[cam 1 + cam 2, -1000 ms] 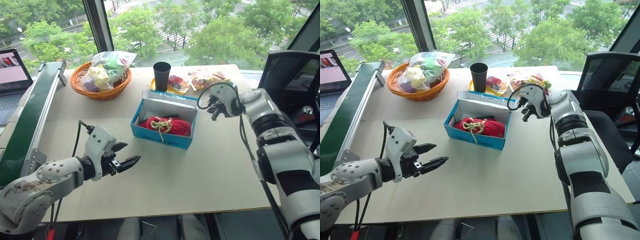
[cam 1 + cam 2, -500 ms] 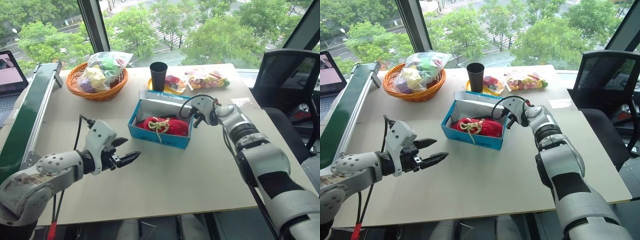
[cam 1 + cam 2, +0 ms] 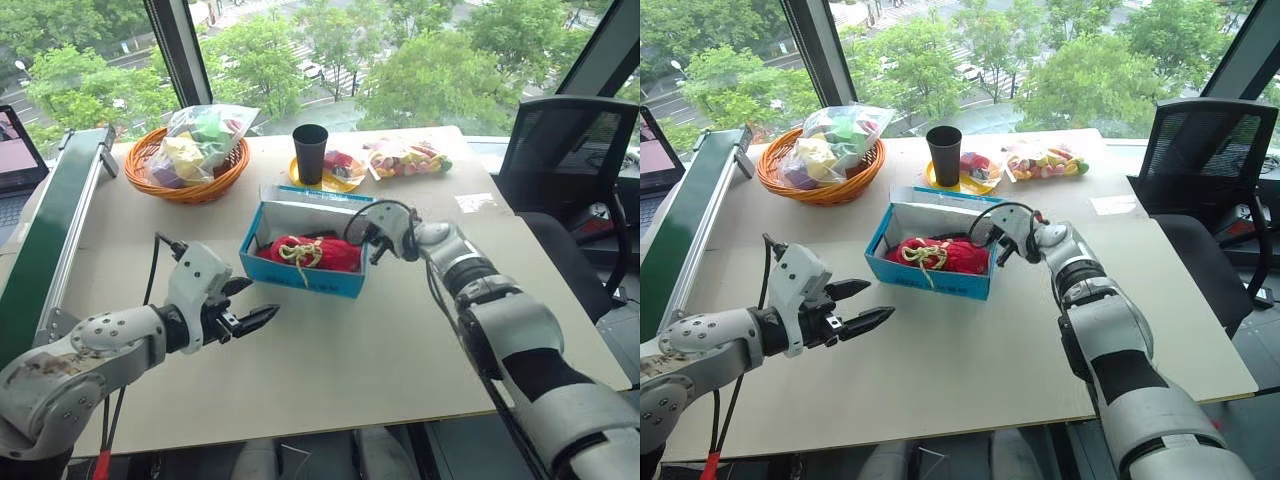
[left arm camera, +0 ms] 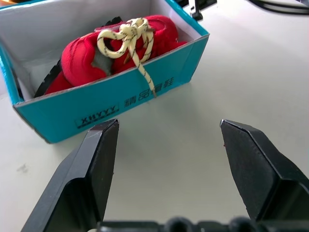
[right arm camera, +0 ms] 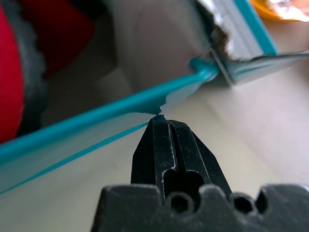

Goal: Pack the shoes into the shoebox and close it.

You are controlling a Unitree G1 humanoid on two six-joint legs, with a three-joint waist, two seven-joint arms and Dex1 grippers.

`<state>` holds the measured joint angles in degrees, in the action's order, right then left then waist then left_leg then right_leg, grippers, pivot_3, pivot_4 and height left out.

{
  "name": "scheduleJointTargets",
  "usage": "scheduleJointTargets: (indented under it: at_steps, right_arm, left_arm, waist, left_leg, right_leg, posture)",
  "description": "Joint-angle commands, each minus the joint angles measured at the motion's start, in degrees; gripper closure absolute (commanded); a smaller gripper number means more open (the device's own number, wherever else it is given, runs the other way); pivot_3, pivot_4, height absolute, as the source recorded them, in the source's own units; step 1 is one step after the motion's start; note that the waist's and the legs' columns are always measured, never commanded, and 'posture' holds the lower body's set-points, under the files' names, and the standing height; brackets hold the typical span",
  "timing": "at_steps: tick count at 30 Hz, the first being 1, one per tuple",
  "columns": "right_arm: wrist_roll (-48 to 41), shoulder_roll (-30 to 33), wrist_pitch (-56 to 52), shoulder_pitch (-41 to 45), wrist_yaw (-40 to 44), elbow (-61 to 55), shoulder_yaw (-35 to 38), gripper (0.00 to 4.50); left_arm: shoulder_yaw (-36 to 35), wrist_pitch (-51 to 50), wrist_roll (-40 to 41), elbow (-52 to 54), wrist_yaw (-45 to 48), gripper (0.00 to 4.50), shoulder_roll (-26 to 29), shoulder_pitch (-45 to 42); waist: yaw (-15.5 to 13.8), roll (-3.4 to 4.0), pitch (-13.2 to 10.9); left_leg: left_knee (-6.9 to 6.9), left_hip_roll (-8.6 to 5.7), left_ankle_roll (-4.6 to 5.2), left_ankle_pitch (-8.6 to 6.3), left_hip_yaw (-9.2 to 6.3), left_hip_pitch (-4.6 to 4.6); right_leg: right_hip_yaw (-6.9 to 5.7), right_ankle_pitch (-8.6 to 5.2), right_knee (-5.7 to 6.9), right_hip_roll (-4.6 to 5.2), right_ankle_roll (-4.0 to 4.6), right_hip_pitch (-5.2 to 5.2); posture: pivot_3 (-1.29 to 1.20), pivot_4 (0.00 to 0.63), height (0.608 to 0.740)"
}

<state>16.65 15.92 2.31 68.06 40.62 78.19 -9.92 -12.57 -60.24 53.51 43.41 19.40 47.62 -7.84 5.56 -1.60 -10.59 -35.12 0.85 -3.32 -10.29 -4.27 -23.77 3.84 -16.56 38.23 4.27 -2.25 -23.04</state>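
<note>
Lengthwise, the shoebox (image 3: 301,250) runs across the table (image 3: 400,340) from left to right, its hinged lid standing open along the far side. Its walls are turquoise outside with dark lettering on the near wall, white inside. Both shoes (image 3: 312,253) lie in it along that same axis, red with a cream lace bow draping over the near wall. At the box's right end wall the right gripper (image 3: 1006,250) has its fingers pressed together, tips at the rim. Nearer, the left gripper (image 3: 255,318) hangs spread wide, holding nothing.
</note>
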Motion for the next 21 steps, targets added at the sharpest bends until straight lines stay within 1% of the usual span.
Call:
scheduleJointTargets:
  at_steps: [1,3,6,9,11,14,16,18,21]
  right_arm:
    - [-1.5,-0.4,0.1,-0.9,15.4,-1.8,-0.2,4.49]
    - [-2.1,-0.6,0.0,-1.5,20.4,-2.7,0.0,4.49]
    - [-5.2,-1.7,-1.9,-2.5,28.5,-6.2,1.4,4.49]
    - [-8.4,-2.1,-5.4,-4.3,32.8,-11.6,2.3,4.49]
    - [-9.7,-2.0,-7.7,-5.7,33.2,-15.0,2.8,4.49]
    - [-9.5,-1.1,-10.2,-7.2,32.0,-17.9,2.0,4.49]
    - [-10.1,-1.6,-12.8,-7.6,30.9,-19.8,2.0,4.49]
    - [-11.2,-3.3,-14.6,-7.9,29.8,-22.2,2.2,4.49]
    - [-12.6,-7.7,-16.8,-7.8,26.2,-24.8,2.7,4.49]
  left_arm:
    - [-1.3,0.3,0.4,1.5,0.0,0.93,0.6,-0.4]
    - [-1.2,0.3,0.2,1.4,0.0,0.93,0.7,-0.4]
    - [-0.4,0.8,-0.4,0.8,0.3,0.93,0.5,-0.8]
    - [0.5,1.1,-0.8,0.3,1.0,0.93,0.4,-1.5]
    - [0.9,1.2,-1.1,-0.1,1.4,0.93,0.4,-1.9]
    - [1.7,1.6,-2.0,-1.0,2.4,0.93,0.6,-2.9]
    - [2.1,1.8,-2.6,-1.6,3.0,0.93,0.6,-3.4]
    - [2.3,1.9,-3.1,-2.0,3.5,0.93,0.6,-3.8]
    - [2.6,2.0,-3.7,-2.3,4.0,0.93,0.4,-4.1]
  waist:
    - [0.0,0.00,0.0]
    - [0.0,0.00,0.0]
    - [0.1,0.00,0.0]
    - [0.1,0.00,0.0]
    - [0.0,0.00,0.0]
    - [-0.2,0.00,0.0]
    - [-0.2,0.00,0.0]
    - [-0.2,0.00,0.0]
    - [0.3,0.00,0.0]
  left_leg:
    - [0.00,0.00,0.00,0.00,0.00,0.00]
    - [-0.01,0.00,0.00,0.00,0.00,0.00]
    - [-0.06,0.02,0.00,0.00,0.00,0.02]
    - [-0.10,0.03,0.00,0.00,-0.01,0.04]
    - [-0.15,0.02,0.00,0.00,-0.03,0.04]
    - [-0.22,0.00,0.00,0.00,-0.03,0.04]
    - [-0.27,0.00,0.00,0.00,-0.04,0.05]
    - [-0.31,0.01,0.00,0.00,-0.05,0.04]
    - [-0.33,0.03,0.00,0.00,-0.04,0.05]
  right_leg:
    - [0.00,0.00,0.00,0.00,0.00,0.00]
    - [0.00,0.00,0.00,-0.01,0.00,0.00]
    - [0.00,0.00,0.04,-0.02,0.00,0.01]
    - [0.00,0.00,0.20,-0.04,0.00,0.00]
    - [0.00,0.00,0.29,-0.04,0.00,0.00]
    - [0.00,0.00,0.33,-0.02,0.00,0.01]
    - [-0.01,0.00,0.39,-0.03,0.00,0.01]
    - [-0.01,0.00,0.43,-0.04,0.00,0.01]
    - [0.01,0.00,0.47,-0.08,0.00,-0.03]
  posture:
    - [0.00,0.150,0.738]
    - [0.00,0.150,0.738]
    - [0.00,0.150,0.738]
    - [0.00,0.150,0.738]
    - [0.00,0.150,0.738]
    - [0.00,0.150,0.738]
    - [0.00,0.150,0.738]
    - [0.00,0.150,0.738]
    - [0.00,0.150,0.738]
